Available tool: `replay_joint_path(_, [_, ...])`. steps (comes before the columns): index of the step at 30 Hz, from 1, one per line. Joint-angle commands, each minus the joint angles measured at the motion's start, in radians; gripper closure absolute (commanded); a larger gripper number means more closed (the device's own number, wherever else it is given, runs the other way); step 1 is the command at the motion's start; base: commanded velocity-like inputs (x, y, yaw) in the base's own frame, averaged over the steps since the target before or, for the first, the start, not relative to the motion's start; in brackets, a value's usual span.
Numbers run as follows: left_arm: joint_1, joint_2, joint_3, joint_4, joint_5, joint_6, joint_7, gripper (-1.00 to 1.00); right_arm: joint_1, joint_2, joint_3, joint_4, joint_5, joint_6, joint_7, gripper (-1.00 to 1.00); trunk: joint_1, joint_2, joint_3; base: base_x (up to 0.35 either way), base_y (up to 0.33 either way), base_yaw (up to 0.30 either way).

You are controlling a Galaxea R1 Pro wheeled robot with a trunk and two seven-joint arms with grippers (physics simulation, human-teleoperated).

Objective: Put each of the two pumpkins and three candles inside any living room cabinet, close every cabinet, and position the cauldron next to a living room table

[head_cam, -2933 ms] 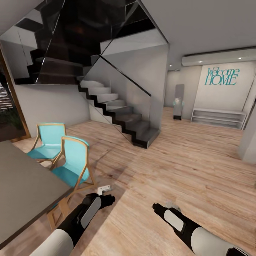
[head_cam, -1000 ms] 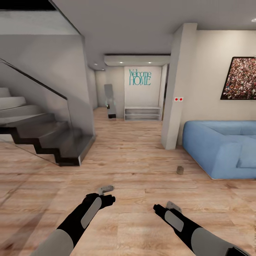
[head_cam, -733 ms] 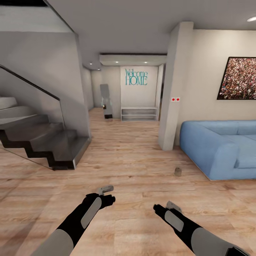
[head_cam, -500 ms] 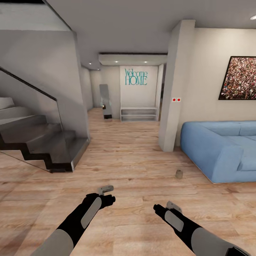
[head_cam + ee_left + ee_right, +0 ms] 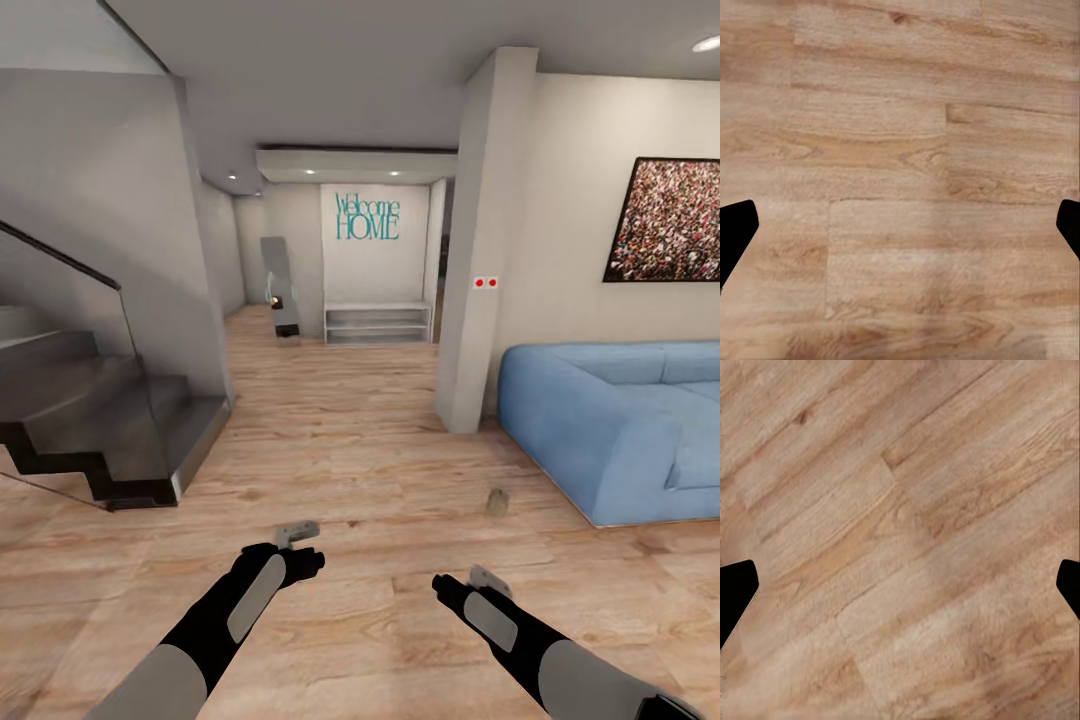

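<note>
1. A single candle, a short tan-beige stub, stands on the wooden floor just in front of the near-left corner of the blue sofa, close to it but not touching.
2. A pale pillar rises beyond the candle, beside the sofa's left end.
3. The left gripper hangs low over bare floor planks, well apart from the candle; in the left wrist view its dark fingers sit at opposite edges of the picture, spread wide with nothing between them.
4. The right gripper likewise hovers over bare floor, nearer the candle than the left one; its fingers are also spread wide and hold nothing.
5. A dark staircase stands at the left.
6. Down the hallway, a pale grey low shelf rack sits under teal "Welcome HOME" lettering.
7. A speckled framed picture hangs above the sofa.
</note>
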Motion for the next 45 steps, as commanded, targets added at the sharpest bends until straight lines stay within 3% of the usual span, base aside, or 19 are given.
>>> replay_joint_path(1, [-0.001,0.0,-0.003,-0.001,0.011,0.001,0.01,-1.0,-0.001,-0.001,0.006,-0.003,-0.002,0.004,-0.007,-1.0,0.001,-0.001,-0.001,0.334,0.0,-0.001])
replay_joint_path(15, [-0.001,0.0,-0.003,-0.001,0.011,0.001,0.01,-1.0,-0.001,-0.001,0.006,-0.003,-0.002,-0.033,-0.011,-1.0,0.001,-0.001,-0.001,0.334,0.0,-0.005])
replay_joint_path(29, [-0.001,0.0,-0.003,-0.001,0.011,0.001,0.011,-1.0,-0.001,-0.001,0.005,-0.003,-0.003,-0.033,-0.012,-1.0,0.001,-0.001,0.01,0.334,0.0,-0.22])
replay_joint_path(45, [-0.001,0.0,-0.004,0.001,0.012,0.001,0.009,-1.0,-0.001,-0.001,0.006,-0.003,-0.002,-0.033,-0.012,-1.0,0.001,-0.001,0.015,0.334,0.0,-0.106])
